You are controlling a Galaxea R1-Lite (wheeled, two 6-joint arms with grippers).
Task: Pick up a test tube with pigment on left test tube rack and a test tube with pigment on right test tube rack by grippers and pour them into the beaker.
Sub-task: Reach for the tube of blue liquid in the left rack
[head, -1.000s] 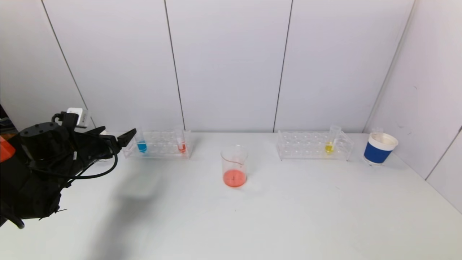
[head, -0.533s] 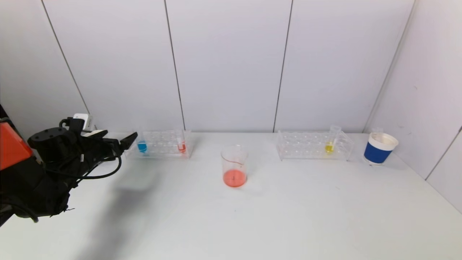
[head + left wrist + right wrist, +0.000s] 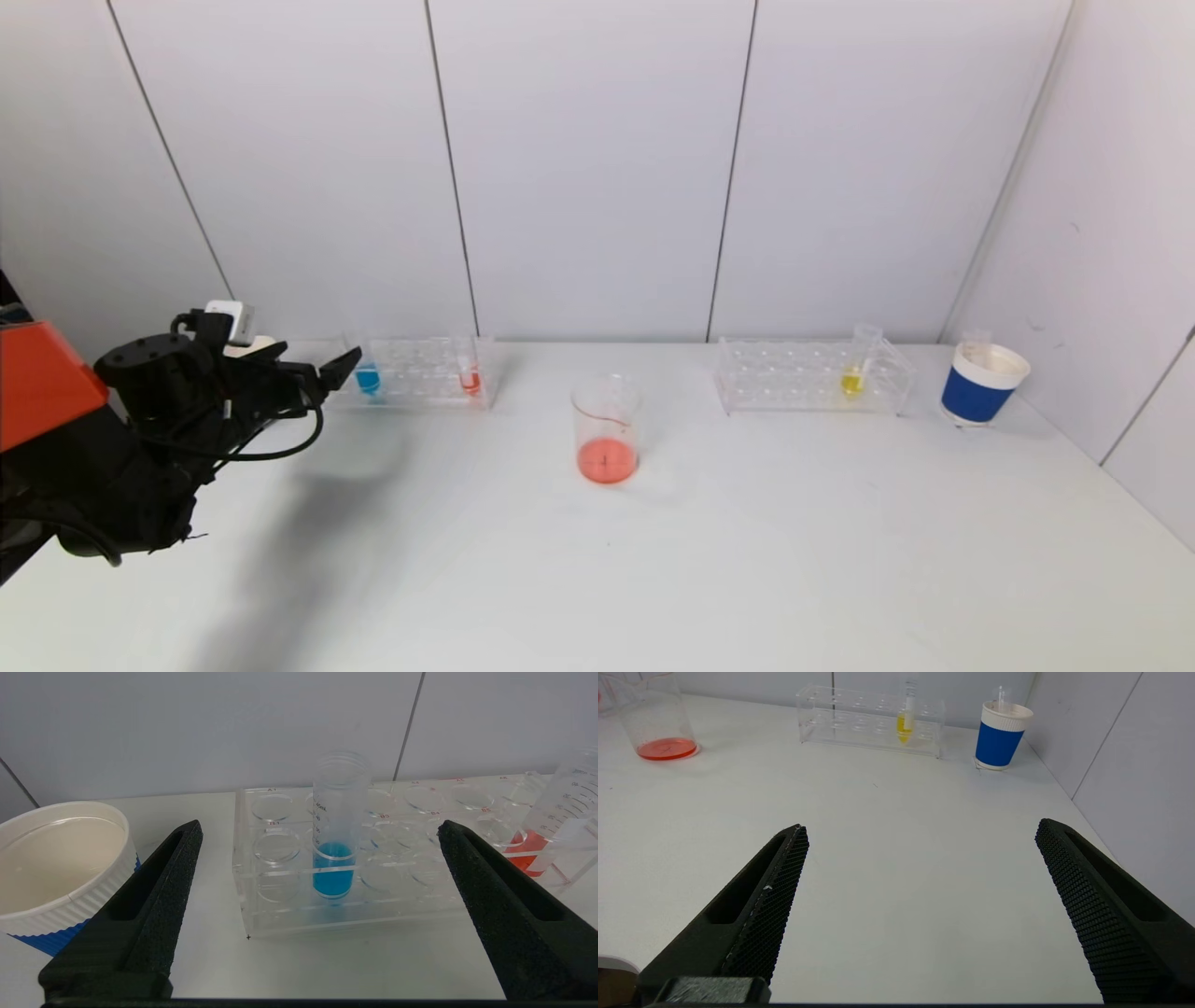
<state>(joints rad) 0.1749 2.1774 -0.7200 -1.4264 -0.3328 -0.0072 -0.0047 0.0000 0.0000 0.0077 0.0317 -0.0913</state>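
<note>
Head view: your left gripper, jaws apart, empty, sits just left of clear acrylic left rack. Clear test tube with blue pigment stands upright just beyond fingertips. Glass beaker holding red liquid stands mid-table.

Left wrist view: blue tube dead ahead, centred between spread jaws, not yet between them.

Right wrist view: right gripper wide apart, empty, well short of clear tube with yellow pigment.

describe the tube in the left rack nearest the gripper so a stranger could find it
Start at the clear left rack against the back wall. The blue-pigment test tube stands upright near its outer end; the only other tube, at the opposite end, holds red.
</note>
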